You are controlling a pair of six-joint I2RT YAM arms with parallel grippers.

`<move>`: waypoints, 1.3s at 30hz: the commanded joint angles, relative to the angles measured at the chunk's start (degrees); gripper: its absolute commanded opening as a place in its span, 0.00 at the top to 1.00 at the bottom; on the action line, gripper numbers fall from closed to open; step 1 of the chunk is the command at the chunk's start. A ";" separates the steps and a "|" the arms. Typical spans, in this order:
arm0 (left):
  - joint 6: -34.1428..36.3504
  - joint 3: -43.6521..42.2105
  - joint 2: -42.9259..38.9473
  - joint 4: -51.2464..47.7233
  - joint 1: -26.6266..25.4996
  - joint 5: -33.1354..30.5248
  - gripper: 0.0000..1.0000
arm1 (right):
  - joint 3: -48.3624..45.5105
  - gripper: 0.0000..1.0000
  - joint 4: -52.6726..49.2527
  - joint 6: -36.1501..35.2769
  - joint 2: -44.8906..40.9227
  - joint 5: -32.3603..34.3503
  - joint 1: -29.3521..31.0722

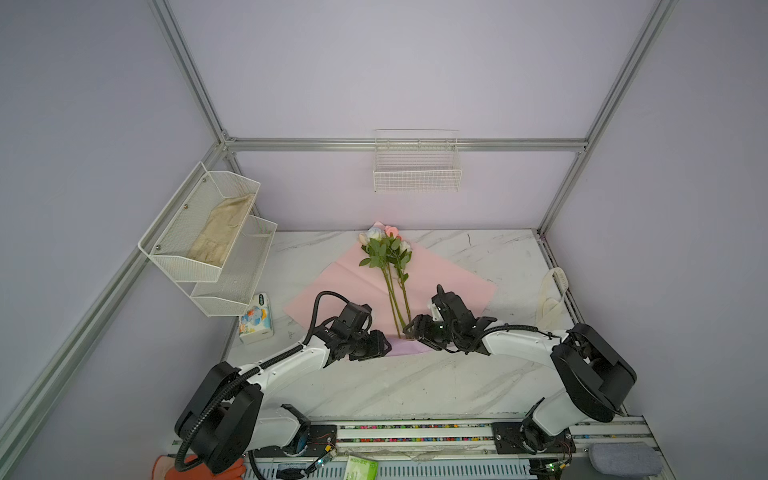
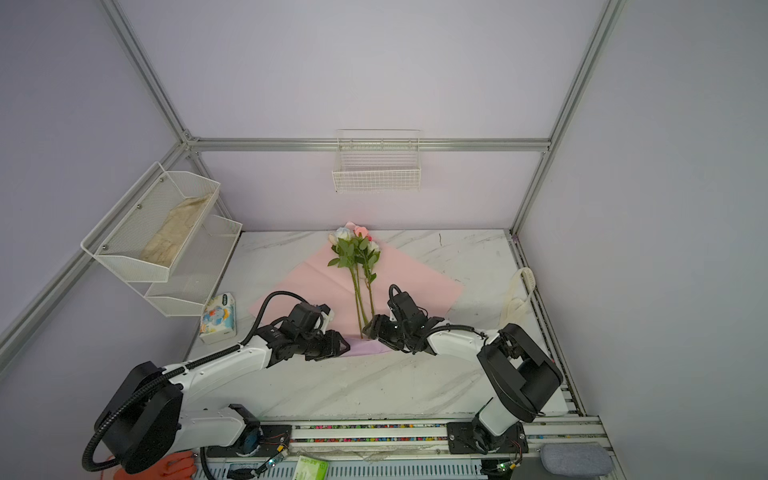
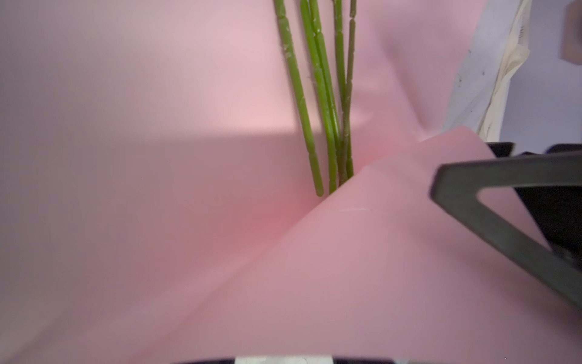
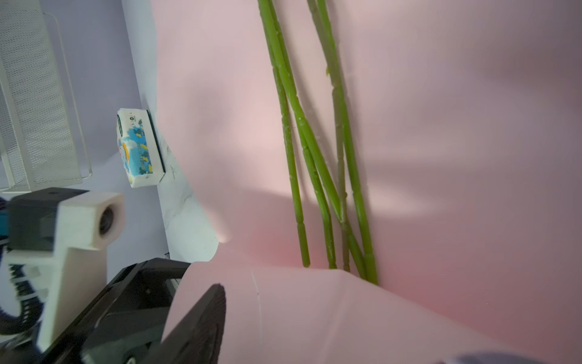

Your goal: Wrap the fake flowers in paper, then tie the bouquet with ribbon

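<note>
Wrapping step: pink paper corner lifted over bouquet of fake flowers stems; can't tell left gripper or right gripper grip; next, fold sides in.

Pink paper mid-frame on the marble surface; tissue pack left; mesh shelf holding cloth upper left; wire basket top centre; cream fabric right; grey pad lower right.
</note>
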 commanded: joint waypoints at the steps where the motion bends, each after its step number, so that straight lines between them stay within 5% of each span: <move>1: -2.14 1.49 1.14 2.20 -0.10 -3.77 0.57 | 2.47 0.30 -4.79 -2.95 -2.85 3.19 -0.36; 16: -4.68 0.47 3.49 -0.36 0.41 -7.10 0.58 | 8.31 0.31 -17.43 -9.90 -7.08 12.45 0.37; 21: -4.95 0.39 4.04 -0.88 0.43 -7.17 0.60 | 5.07 0.49 -11.36 -8.36 -8.15 9.88 2.80; 23: -4.87 0.12 4.26 -0.67 0.43 -6.96 0.61 | 6.38 0.66 -12.08 -9.99 -4.34 8.82 5.29; 25: -4.91 0.12 4.35 -0.91 0.43 -6.76 0.62 | 10.00 0.80 -16.79 -12.01 1.33 10.71 8.14; 28: -5.01 0.03 4.34 -1.01 0.43 -6.86 0.63 | 15.21 0.89 -23.14 -13.06 7.57 17.17 11.51; 39: -4.78 0.14 2.84 -1.00 0.47 -6.80 0.62 | 22.37 0.91 -28.36 -16.41 17.35 19.81 14.95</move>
